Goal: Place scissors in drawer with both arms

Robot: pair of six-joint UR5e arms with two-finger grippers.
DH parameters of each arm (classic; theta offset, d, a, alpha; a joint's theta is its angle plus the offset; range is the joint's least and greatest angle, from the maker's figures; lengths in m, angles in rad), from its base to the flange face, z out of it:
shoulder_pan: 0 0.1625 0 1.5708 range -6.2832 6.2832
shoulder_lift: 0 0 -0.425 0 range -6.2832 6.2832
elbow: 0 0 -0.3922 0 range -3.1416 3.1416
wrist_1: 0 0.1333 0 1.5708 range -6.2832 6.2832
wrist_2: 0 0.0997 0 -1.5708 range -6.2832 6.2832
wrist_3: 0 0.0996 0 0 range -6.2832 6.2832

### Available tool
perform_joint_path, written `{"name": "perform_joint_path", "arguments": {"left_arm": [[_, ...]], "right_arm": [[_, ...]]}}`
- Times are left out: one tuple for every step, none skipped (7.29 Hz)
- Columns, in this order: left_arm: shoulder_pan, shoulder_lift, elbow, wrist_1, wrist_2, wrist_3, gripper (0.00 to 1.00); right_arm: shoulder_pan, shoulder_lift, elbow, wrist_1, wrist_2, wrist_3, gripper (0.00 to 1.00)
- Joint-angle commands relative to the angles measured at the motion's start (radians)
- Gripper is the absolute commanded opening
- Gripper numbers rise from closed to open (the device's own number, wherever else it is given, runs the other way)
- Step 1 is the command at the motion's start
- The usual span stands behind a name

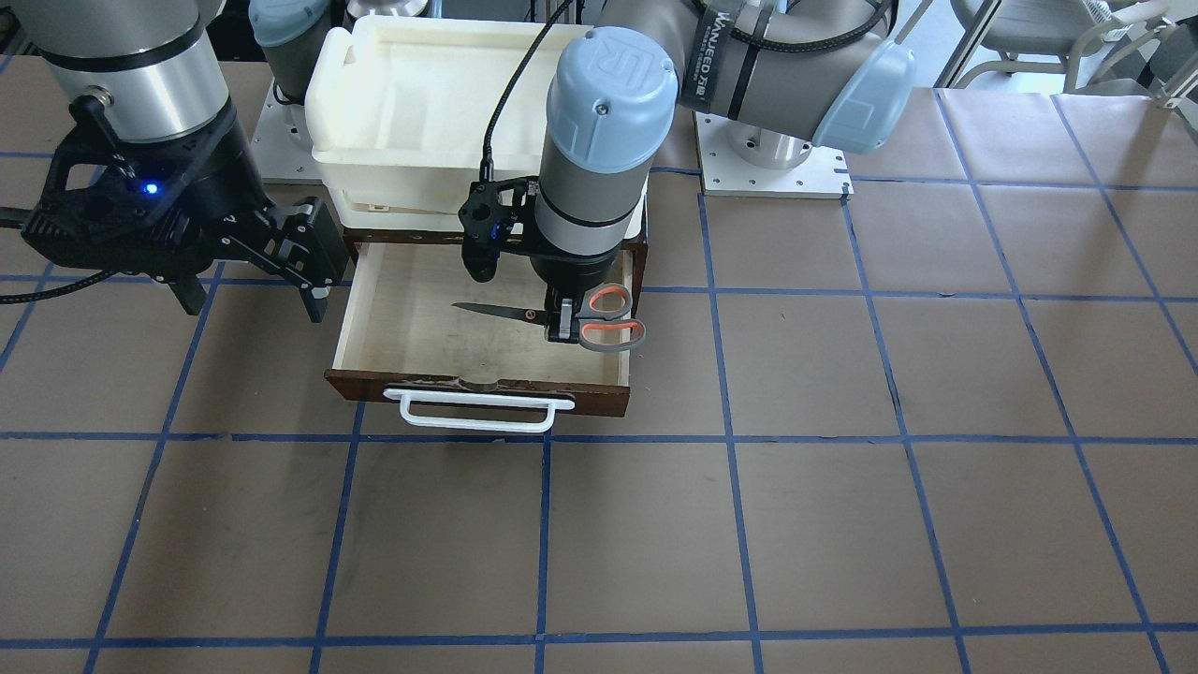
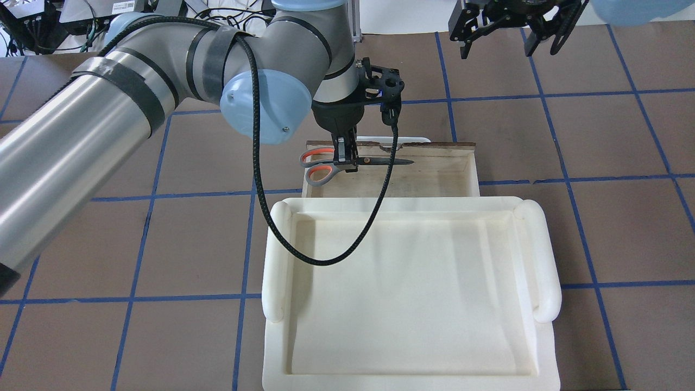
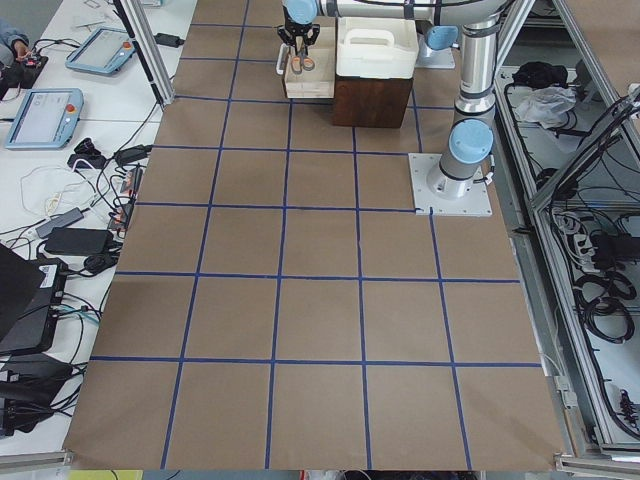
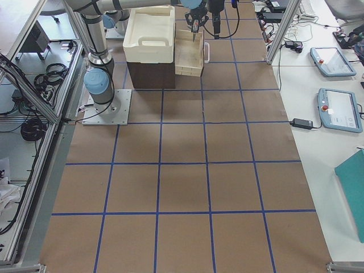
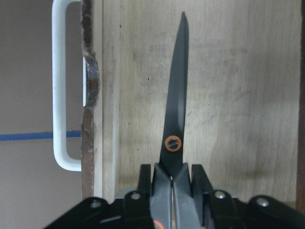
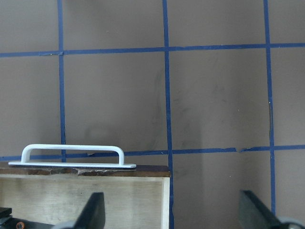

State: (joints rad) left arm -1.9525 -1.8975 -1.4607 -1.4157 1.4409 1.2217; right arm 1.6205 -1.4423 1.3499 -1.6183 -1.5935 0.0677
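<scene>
Scissors (image 1: 501, 312) over drawer (image 1: 402, 318) left end, tray (image 1: 412, 103) atop cabinet (image 3: 372, 105), drawer pulled out beneath

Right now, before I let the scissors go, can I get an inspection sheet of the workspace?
Surface: brown table, blue tape grid.
Job's things: scissors, blades closed, over the open drawer; contact with its floor unclear.
Clutter: cream foam tray on the drawer's cabinet.
End effectors: left end effector shut on the scissors near the pivot; right end effector open, empty, beside the drawer.
Cables: black cable loops from the left wrist over the tray.
Surroundings: teach pendants on a side bench.
</scene>
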Motion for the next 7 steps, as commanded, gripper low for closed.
{"name": "perform_joint_path", "arguments": {"left_arm": [[-0.038,-0.024,-0.007,0.038,0.001,-0.042,0.0],[-0.048,-0.032,-0.009,0.05,0.001,-0.044,0.0],[-0.051,-0.032,-0.013,0.05,0.001,-0.041,0.0],[-0.054,-0.032,-0.038,0.052,0.001,-0.036,0.0],[-0.055,-0.031,-0.071,0.082,0.007,-0.031,0.0],[-0.055,-0.032,-0.082,0.107,0.009,-0.033,0.0],[-0.055,-0.032,-0.082,0.109,0.009,-0.033,0.0]], "right_arm": [[0.001,-0.018,0.0,0.072,-0.003,0.0,1.0],[0.001,-0.018,0.002,0.074,0.007,-0.003,1.0],[0.001,-0.029,0.005,0.075,0.009,-0.021,1.0],[-0.002,-0.042,0.006,0.075,0.01,-0.054,1.0],[-0.002,-0.043,0.008,0.08,0.004,-0.107,1.0],[-0.002,-0.043,0.008,0.139,0.009,-0.112,1.0],[0.001,-0.044,0.011,0.155,0.015,-0.114,1.0]]}}
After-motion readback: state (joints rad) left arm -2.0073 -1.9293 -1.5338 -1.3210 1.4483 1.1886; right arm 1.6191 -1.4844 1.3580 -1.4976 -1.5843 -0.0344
